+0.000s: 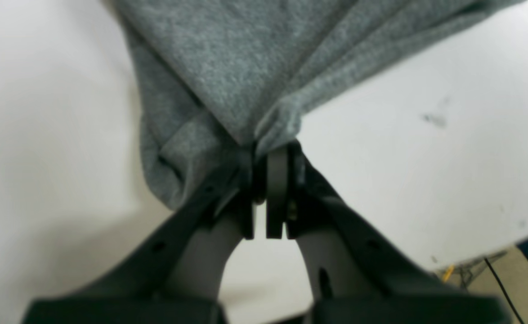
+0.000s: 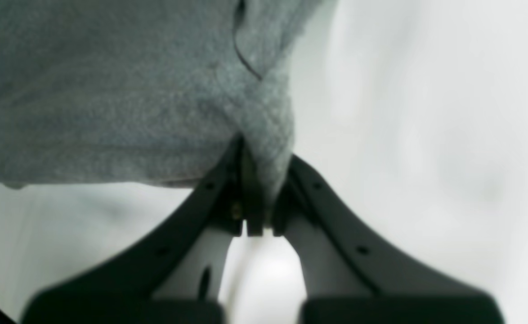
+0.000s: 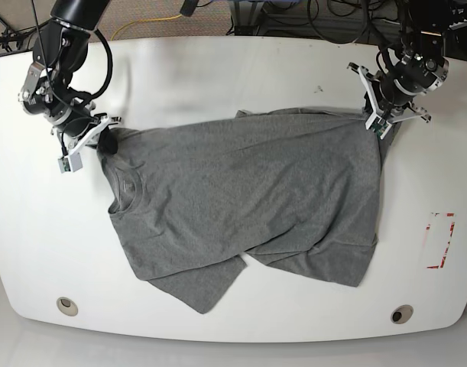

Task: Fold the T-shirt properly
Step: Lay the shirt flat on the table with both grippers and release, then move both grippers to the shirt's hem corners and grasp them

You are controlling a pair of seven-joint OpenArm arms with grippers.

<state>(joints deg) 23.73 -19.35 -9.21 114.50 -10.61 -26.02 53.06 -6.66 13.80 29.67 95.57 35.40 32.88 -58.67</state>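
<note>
The grey T-shirt [image 3: 241, 191] lies stretched sideways across the white table [image 3: 218, 69], its ribbed neck [image 3: 126, 183] at the left and its lower part bunched toward the front. My left gripper [image 3: 373, 118] is at the shirt's far right corner, shut on a pinch of the cloth. In the left wrist view the jaws [image 1: 268, 150] clamp a gathered fold of T-shirt [image 1: 228, 67]. My right gripper [image 3: 103, 140] is at the far left corner by the shoulder, also shut on cloth. In the right wrist view the fabric [image 2: 111, 99] runs up from the closed gripper [image 2: 257, 155].
A red-outlined rectangle [image 3: 439, 241] is marked on the table at the right. Two round inserts [image 3: 65, 306] [image 3: 401, 314] sit near the front edge. Cables [image 3: 309, 19] lie behind the table. The table's edge [image 1: 480, 256] shows close to my left gripper.
</note>
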